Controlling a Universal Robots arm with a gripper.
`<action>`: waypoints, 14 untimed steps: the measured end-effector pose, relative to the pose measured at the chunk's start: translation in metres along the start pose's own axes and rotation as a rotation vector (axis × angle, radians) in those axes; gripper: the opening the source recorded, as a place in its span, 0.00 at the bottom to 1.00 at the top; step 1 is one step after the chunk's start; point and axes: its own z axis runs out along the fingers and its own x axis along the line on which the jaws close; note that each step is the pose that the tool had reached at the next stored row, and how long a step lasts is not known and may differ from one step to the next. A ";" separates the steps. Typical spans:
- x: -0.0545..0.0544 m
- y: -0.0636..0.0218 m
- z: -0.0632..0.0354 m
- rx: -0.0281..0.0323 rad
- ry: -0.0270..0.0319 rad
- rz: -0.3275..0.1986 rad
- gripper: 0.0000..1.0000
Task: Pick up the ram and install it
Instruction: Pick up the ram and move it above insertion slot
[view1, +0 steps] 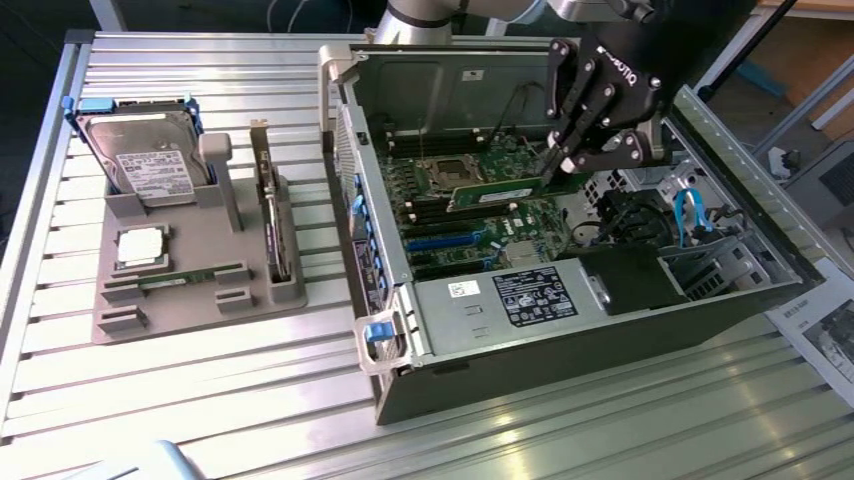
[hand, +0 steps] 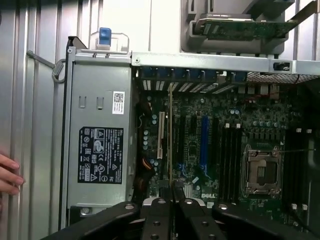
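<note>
1. Exterior view: gripper (view1: 549, 174) is clenched on one end of the ram (view1: 497, 191), a long, narrow green board.
2. The ram hangs above the motherboard (view1: 461, 225), inside the open computer case (view1: 534, 345).
3. Wrist view: the ram (hand: 170, 135) appears edge-on, a thin line rising from the gripper (hand: 171, 194).

One ram (view1: 489, 191) (plus one twin stick (view1: 180, 279)), one hard drive (view1: 144, 160), one CPU chip (view1: 142, 246).

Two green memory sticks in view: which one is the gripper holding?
The ram held over the motherboard inside the open case, pinched by the gripper. The other stick lies in the grey tray, untouched.
</note>
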 end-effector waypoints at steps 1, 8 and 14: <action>0.000 -0.0028 -0.0001 -0.0001 0.0000 0.000 0.12; 0.004 -0.0247 -0.0012 -0.0006 0.0000 0.000 0.12; 0.005 -0.0348 -0.0017 -0.0008 -0.0001 0.000 0.12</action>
